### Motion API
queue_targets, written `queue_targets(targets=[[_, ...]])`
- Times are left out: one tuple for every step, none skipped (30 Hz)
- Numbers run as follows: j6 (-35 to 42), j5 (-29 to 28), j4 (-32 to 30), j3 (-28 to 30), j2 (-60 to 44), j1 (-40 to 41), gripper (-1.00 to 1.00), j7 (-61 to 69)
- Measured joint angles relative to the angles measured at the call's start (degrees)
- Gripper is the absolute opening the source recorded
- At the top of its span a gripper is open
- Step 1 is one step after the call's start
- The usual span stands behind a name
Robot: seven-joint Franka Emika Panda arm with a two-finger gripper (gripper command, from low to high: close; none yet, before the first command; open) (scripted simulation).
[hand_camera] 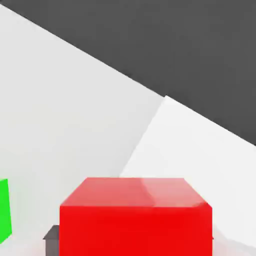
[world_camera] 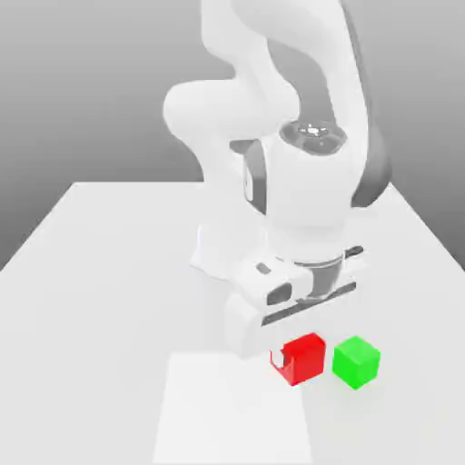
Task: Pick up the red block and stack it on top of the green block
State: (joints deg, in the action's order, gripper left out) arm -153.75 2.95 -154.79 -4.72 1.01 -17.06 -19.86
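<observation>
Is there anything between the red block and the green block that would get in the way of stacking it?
Nothing visible. The red block sits in the gripper, beside the green block with only a bare gap of table between them, and the green block's top is uncovered.

White-shelled Panda arm (world_camera: 272, 100) showing off its glossy, rounded casing

Smooth, bulbous white segments are making up the arm, with dark grey bands showing at the joints just beside the wide wrist housing (world_camera: 304, 195). A round cap (world_camera: 311, 134) with small pale markings is sitting on top of that housing. Below the housing, a grey ring is separating it from the boxy white hand (world_camera: 291, 289), where a dark slot and a small dark oval recess are marking the face. A white finger (world_camera: 280, 356) is poking out beneath the hand; a dark grey finger pad (hand_camera: 51, 238) is showing in the hand view.
</observation>
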Motion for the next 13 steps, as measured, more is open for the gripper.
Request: queue_targets(targets=[[0.37, -0.09, -1.14, -0.69, 1.52, -1.98, -1.00, 1.39], [0.68, -0.33, -2.25, -1.44, 2.95, -3.53, -1.00, 2.65], [0.85, -0.67, -3.29, -2.27, 4.16, -4.71, -1.00, 3.74], [-0.04, -1.17, -3.76, -2.64, 3.73, -5.18, -1.00, 4.05], [-1.47, -1.77, -3.95, -2.77, 2.49, -5.40, -1.00, 3.96], [-3.13, -2.40, -3.99, -2.79, 0.84, -5.33, -1.00, 3.68], [-4.97, -3.17, -3.98, -2.65, -1.02, -5.42, -1.00, 3.20], [-6.87, -3.98, -3.93, -2.46, -2.98, -5.46, -1.00, 2.67], [-8.80, -4.81, -3.86, -2.14, -5.00, -5.56, -1.00, 2.09], [-10.38, -5.51, -3.80, -1.83, -6.65, -5.73, 1.00, 1.60], [-10.38, -5.51, -3.80, -1.83, -6.65, -5.73, 1.00, 1.60], [-10.38, -5.51, -3.80, -1.83, -6.65, -5.73, 1.00, 1.60], [-10.38, -5.51, -3.80, -1.83, -6.65, -5.73, 1.00, 1.60]])
